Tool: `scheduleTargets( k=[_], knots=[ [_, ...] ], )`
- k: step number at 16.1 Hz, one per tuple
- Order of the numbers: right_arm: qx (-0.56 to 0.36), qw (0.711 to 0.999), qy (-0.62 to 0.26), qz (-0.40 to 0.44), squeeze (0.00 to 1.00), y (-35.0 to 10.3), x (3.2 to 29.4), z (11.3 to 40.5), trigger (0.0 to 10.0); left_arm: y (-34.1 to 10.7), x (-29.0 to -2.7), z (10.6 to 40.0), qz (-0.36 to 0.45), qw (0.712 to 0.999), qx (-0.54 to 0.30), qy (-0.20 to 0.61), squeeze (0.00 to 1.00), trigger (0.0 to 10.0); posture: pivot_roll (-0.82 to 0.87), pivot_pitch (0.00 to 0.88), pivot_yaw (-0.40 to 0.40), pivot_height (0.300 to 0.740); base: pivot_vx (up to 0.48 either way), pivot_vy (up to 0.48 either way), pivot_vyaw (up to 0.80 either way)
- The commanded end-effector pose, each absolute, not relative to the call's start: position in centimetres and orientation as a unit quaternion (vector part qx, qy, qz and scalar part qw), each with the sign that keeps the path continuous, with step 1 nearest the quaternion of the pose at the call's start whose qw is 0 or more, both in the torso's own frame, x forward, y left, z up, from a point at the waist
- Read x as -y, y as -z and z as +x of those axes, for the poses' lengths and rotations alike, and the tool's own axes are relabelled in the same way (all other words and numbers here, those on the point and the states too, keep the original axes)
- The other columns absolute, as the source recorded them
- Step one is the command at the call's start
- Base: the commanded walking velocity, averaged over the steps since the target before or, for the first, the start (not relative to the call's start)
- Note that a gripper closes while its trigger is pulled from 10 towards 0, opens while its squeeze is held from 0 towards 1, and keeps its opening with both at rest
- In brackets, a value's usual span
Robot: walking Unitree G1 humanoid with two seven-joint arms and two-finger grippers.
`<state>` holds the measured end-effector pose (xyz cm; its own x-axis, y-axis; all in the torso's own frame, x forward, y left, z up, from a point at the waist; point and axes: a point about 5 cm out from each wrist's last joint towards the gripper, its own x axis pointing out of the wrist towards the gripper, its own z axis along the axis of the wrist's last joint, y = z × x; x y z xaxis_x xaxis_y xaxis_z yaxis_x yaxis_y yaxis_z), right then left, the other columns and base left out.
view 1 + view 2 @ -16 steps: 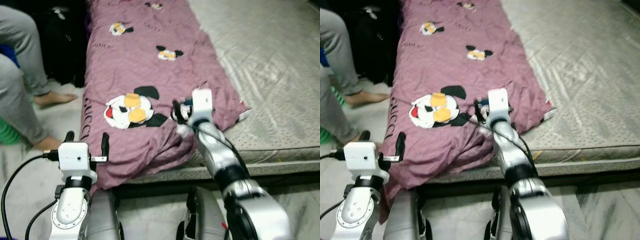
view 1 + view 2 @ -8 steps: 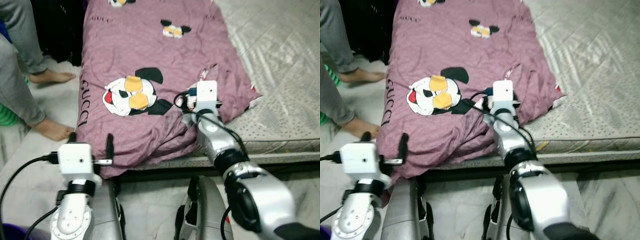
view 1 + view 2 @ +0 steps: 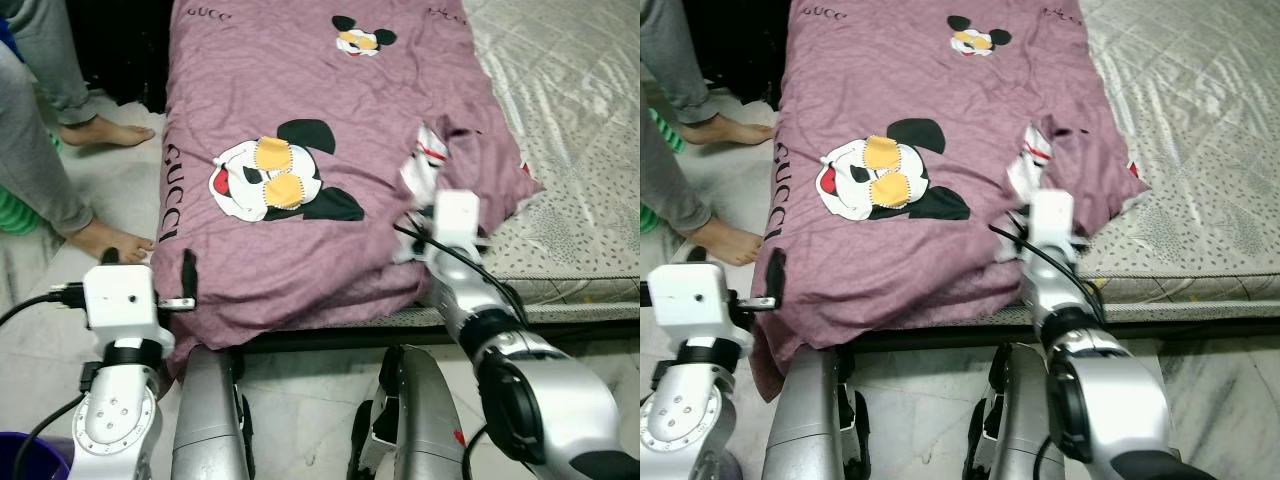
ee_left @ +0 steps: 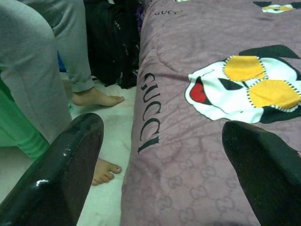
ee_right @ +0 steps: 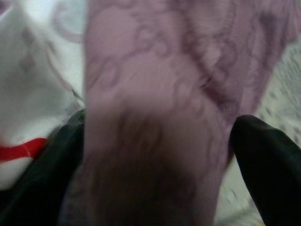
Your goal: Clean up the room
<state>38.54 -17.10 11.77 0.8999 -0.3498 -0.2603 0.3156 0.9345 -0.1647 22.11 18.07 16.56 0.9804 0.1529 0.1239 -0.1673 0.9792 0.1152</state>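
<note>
On the bed's near edge, the right hand grips the purple blanket, left hand open beside it

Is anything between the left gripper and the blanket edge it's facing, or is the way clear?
Nothing visible stands between them. The left gripper, fingers open, faces the purple blanket where it hangs over the side of the bed. A person's bare feet are on the floor beside it, off that line.

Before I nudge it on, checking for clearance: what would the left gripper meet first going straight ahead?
Most likely the purple blanket draped over the bed edge; the left gripper, open, points at it.
</note>
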Motion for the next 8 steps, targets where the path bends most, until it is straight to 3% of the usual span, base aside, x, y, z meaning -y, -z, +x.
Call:
scheduleTargets(
  k=[1,4,8],
  knots=[
    [-0.178,0.956,0.224,-0.058,0.00,-10.1,19.9,37.3,10.0,-16.1,-18.1,22.1,0.064,0.994,0.043,-0.083,0.00,10.0,0.18,0.350,-0.077,0.564,0.000,0.000,0.00],
    [-0.193,0.931,0.304,-0.060,0.00,-8.6,24.9,35.1,10.0,-16.1,-17.8,22.6,0.059,0.994,0.047,-0.075,0.00,10.0,0.16,0.335,-0.071,0.564,0.000,0.000,0.00],
    [-0.226,0.904,0.352,-0.091,0.00,-5.6,29.2,31.2,10.0,-16.3,-17.8,23.6,0.055,0.994,0.054,-0.071,0.00,10.0,0.14,0.315,-0.059,0.564,0.000,0.000,0.00]
  ],
)
